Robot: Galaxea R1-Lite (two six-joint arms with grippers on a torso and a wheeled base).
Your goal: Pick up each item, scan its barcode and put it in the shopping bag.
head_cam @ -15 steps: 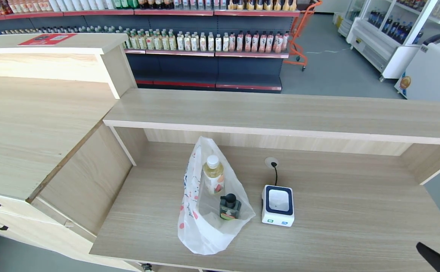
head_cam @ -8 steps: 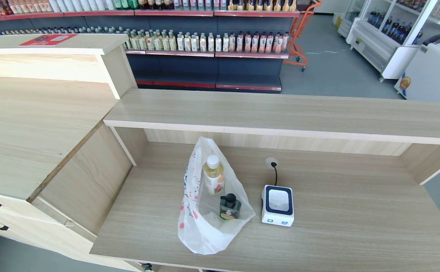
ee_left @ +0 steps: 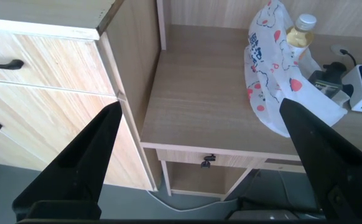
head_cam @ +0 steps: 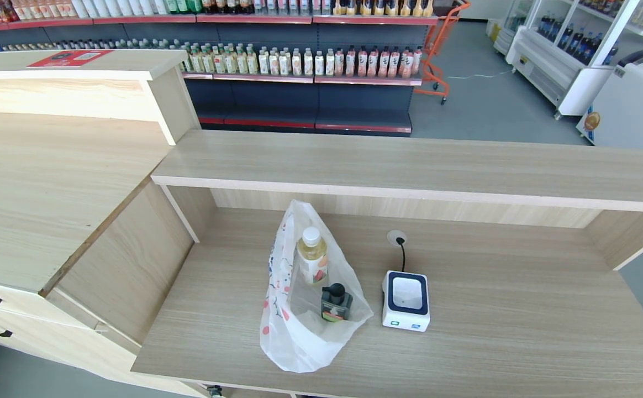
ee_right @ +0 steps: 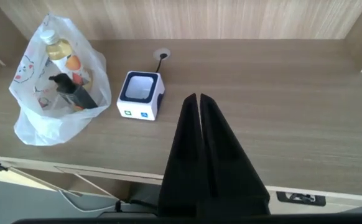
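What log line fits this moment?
bag: drink bottle, pump bottle inside | scanner: beside bag | left tool: open | right tool: shut

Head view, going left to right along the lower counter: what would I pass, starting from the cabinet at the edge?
drawers → shopping bag, with two bottles inside it → scanner
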